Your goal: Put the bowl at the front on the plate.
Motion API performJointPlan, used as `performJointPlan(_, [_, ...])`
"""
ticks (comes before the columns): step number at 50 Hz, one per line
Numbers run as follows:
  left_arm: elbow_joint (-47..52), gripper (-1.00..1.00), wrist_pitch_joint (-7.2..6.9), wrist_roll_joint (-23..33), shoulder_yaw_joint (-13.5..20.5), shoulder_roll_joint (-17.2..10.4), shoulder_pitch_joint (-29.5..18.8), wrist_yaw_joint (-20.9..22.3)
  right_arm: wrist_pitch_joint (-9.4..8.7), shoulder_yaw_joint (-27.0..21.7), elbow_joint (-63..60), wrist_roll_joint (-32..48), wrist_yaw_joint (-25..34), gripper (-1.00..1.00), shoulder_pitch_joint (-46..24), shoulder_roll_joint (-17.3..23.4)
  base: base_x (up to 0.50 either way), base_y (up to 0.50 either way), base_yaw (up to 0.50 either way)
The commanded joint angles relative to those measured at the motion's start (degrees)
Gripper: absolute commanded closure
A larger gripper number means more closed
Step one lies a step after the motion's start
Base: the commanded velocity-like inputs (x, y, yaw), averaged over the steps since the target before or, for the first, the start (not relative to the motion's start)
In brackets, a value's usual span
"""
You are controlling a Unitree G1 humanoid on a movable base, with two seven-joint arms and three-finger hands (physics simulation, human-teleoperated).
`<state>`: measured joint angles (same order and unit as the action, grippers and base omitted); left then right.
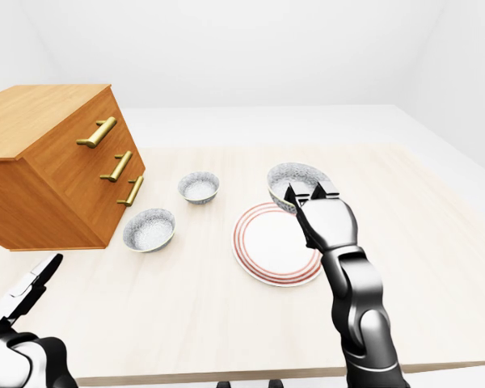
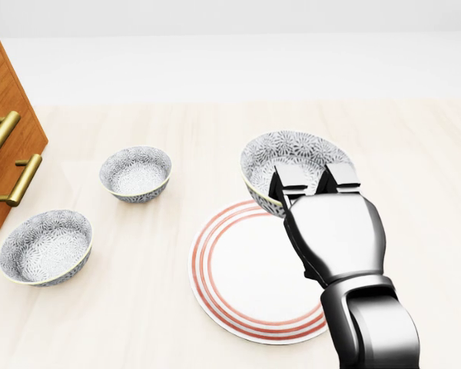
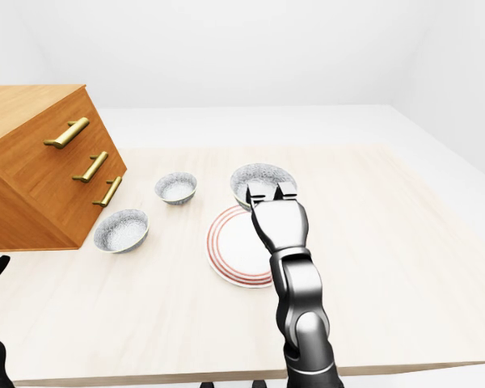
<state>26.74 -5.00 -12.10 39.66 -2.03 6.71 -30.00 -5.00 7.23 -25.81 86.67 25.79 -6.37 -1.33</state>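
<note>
While the chrome right hand point(image 2: 334, 231) pinches the rim of the grey flower-patterned ceramic bowl point(image 2: 292, 157) between its fingers point(image 2: 293, 186), that bowl sits at the upper right edge of the white plate with red rings point(image 2: 242, 284) in the head view, overlapping its rim and not centred on it. Two more patterned bowls point(image 2: 136, 174) point(image 2: 46, 246) rest on the pale wooden desk point(image 2: 415, 154) to the left, near the brass-handled wooden drawer chest point(image 1: 56, 162). At the left-eye view's bottom left, the left hand point(image 1: 20, 299) has its fingers spread and empty.
</note>
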Motion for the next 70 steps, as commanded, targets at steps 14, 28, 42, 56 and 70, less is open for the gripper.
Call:
performJointPlan(14, [2.6,-1.0,0.0,0.4,1.0,0.4,0.2,0.0,0.0,-0.4,9.7,7.3,-6.0,1.0,-2.6,0.5,0.0,0.0,0.0])
performJointPlan(28, [3.3,-1.0,0.0,0.3,1.6,0.5,-0.3,0.0,0.0,1.7,13.7,5.3,-10.4,1.0,-1.1,-0.2,0.0,0.0,0.0])
performJointPlan(42, [3.6,-1.0,0.0,0.0,1.8,0.4,-0.2,0.0,0.0,2.3,16.7,3.5,-13.3,1.0,-0.5,-0.2,0.0,0.0,0.0])
performJointPlan(56, [2.6,-1.0,0.0,0.5,1.3,0.4,-0.5,0.0,0.0,2.5,19.6,1.4,-16.3,1.0,0.9,0.4,0.0,0.0,0.0])
performJointPlan(70, [1.8,-1.0,0.0,0.2,1.0,0.2,-0.3,0.0,0.0,3.0,22.2,0.0,-18.4,1.0,0.9,0.4,0.0,0.0,0.0])
